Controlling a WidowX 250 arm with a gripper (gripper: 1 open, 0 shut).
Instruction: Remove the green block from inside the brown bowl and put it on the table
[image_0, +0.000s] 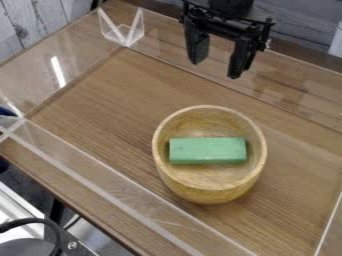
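A green block (207, 150) lies flat inside the brown bowl (210, 185), its long side running left to right. The round light-brown wooden bowl stands on the table (107, 95), toward the front right. My gripper (218, 55) hangs well above and behind the bowl, near the top of the view. Its two black fingers (197, 47) point downward with a wide gap between them. The gripper is open and nothing is between the fingers. It touches neither the bowl nor the block.
Low clear acrylic walls (80, 165) edge the wood-grain tabletop on the left, front and back. A small clear bracket (124, 30) stands at the back left corner. Black cables (40, 235) show below the table's front edge.
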